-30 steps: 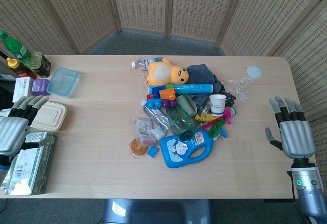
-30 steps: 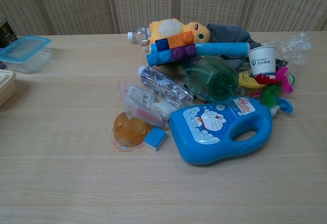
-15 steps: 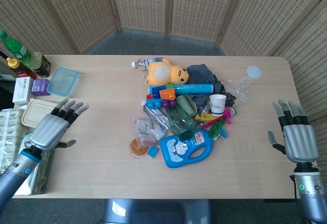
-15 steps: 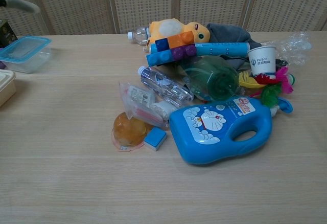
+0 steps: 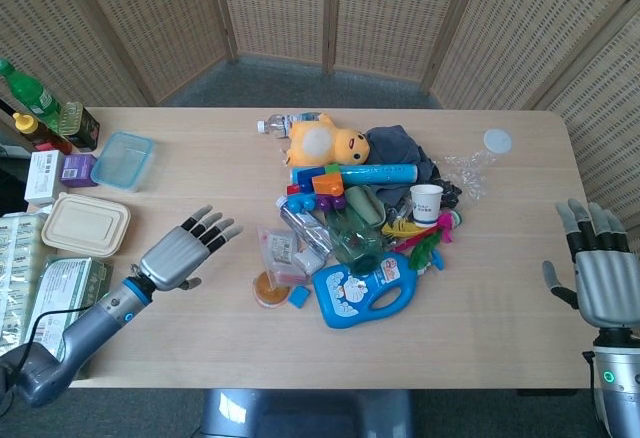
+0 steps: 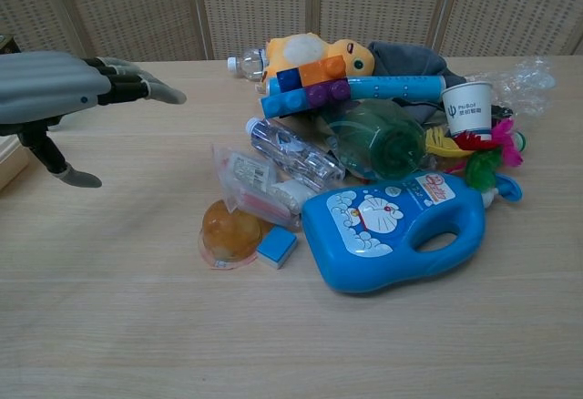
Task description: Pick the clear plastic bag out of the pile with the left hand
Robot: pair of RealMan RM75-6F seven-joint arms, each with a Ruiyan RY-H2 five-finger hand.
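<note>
The left hand (image 5: 185, 254) is seen above the tabletop (image 5: 180, 338), fingers spread and holding nothing, a little to the left of the pile; no contact is made yet. The clear plastic bag (image 5: 281, 254), with small packets inside, lies at the near-left edge of the pile, beside the blue detergent bottle (image 5: 365, 293); it is not lifted. The right hand (image 5: 603, 283) is held open, well apart; reaching, grasping and lifting are judged as left to do.

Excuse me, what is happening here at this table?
The left hand, open and holding nothing, reaches toward a pile of clutter on the table. The clear bag at the pile's near left edge is untouched. The right hand waits open at the table's right side.
</note>
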